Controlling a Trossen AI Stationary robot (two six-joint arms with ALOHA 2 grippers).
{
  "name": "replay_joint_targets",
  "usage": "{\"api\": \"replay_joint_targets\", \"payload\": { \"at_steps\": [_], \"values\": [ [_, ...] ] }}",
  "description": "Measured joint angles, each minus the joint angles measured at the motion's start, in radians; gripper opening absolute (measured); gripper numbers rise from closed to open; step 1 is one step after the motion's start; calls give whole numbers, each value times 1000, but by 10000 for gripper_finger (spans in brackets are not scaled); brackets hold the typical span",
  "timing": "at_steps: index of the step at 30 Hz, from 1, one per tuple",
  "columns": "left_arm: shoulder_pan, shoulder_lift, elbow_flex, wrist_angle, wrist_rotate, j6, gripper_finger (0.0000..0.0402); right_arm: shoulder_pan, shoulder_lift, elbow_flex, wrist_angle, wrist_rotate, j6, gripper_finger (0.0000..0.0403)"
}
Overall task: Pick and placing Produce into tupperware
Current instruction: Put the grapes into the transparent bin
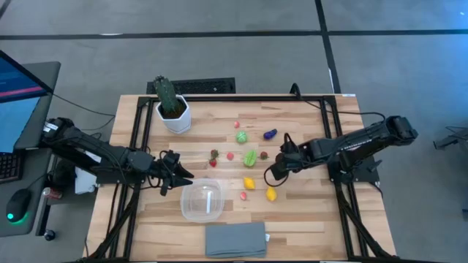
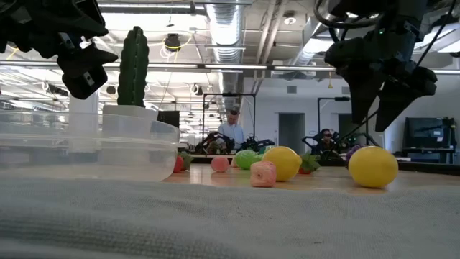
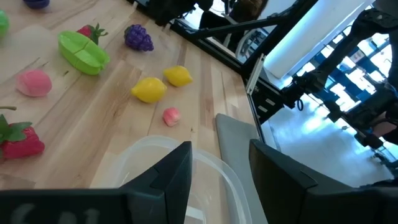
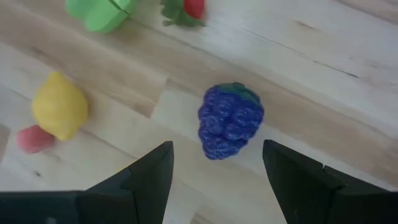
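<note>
My right gripper [image 4: 214, 180] hovered above the wooden table [image 1: 307, 212], jaws spread and empty, with a purple grape piece [image 4: 230, 121] lying on the wood just ahead of the gap between the fingers. A yellow lemon [image 4: 59, 106] and a small pink piece [image 4: 34, 138] lay off to one side of it.

My left gripper [image 1: 181, 175] hung over the far-left edge of the tupperware [image 1: 202, 202], jaws parted, holding nothing. The container sat on the table between the arms, just behind a grey cloth [image 1: 235, 239].

The remaining produce lay scattered on the table beyond the container: a green piece [image 1: 250, 157], a second lemon [image 1: 249, 183] and a strawberry [image 3: 22, 142].
</note>
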Motion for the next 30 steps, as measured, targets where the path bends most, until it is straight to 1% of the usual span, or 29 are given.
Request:
{"api": "replay_joint_targets", "payload": {
  "at_steps": [4, 16, 19, 24, 27, 30],
  "values": [
    [0, 0, 0, 0, 0, 0, 149, -11, 0, 0, 33, -22, -64, 270],
    [0, 0, 0, -1, 0, 0, 149, -60, 0, 0, 28, -27, -106, 274],
    [0, 0, 0, -1, 0, 0, 149, -67, 0, 0, 28, -27, -120, 293],
    [0, 0, 0, -6, -1, 0, 149, -90, 0, 0, 28, -32, -112, 351],
    [0, 0, 0, -18, -1, 0, 149, -108, 0, 0, 28, -52, -97, 382],
    [0, 0, 0, -23, -6, 0, 149, -120, 0, 0, 28, -54, -69, 397]
  ]
}}
